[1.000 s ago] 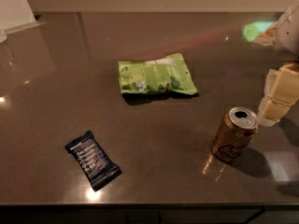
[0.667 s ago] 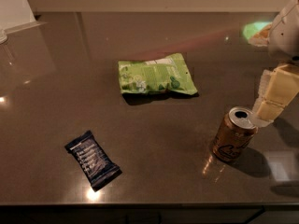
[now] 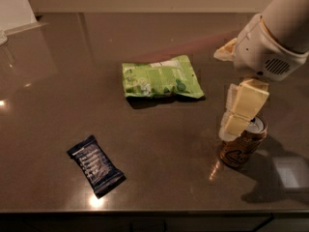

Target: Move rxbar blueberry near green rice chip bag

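Since the gripper (image 3: 234, 125) hangs right by the can (image 3: 241, 152), parted, lift clear w/o tipping it, then cross to the bar (image 3: 95, 166), far left & nearer; bag (image 3: 161, 77) sits left, beyond.

standing upright toward the right front of the dark glossy tabletop (image 3: 53, 95): a gold-brown drink can (image 3: 240, 153), showing a silver lid and dark lettering on its side. partly hiding behind the gripper (image 3: 231, 129) hanging over its upper left edge. throwing a shadow to the right across the tabletop. catching small bright glints of light at the left and near the front edge. showing at the far left corner: a pale panel (image 3: 13, 6).
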Controlling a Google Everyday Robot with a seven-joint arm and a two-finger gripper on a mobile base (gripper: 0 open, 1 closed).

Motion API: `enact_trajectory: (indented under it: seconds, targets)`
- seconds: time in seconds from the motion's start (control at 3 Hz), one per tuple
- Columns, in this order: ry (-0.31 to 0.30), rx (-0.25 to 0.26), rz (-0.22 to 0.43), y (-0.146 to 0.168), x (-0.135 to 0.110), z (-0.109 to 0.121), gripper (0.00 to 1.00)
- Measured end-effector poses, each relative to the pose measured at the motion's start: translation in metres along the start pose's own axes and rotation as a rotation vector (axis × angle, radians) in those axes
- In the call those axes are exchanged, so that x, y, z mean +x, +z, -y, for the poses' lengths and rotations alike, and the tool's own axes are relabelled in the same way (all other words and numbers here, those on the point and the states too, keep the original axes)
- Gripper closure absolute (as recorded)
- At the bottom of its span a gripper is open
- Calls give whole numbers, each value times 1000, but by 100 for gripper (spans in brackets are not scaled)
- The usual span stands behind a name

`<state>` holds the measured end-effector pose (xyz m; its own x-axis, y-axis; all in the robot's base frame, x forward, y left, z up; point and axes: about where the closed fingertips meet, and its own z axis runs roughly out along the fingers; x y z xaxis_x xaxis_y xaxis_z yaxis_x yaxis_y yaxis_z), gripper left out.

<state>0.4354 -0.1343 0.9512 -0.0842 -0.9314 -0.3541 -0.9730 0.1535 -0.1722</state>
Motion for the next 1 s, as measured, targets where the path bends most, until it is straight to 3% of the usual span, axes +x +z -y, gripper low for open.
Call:
enact_trajectory:
  seconds: [0.67, 1.0]
  targets:
    - [-124, -93, 124, 54, -73, -36, 0]
    - [-115, -91, 176, 79, -99, -57, 0]
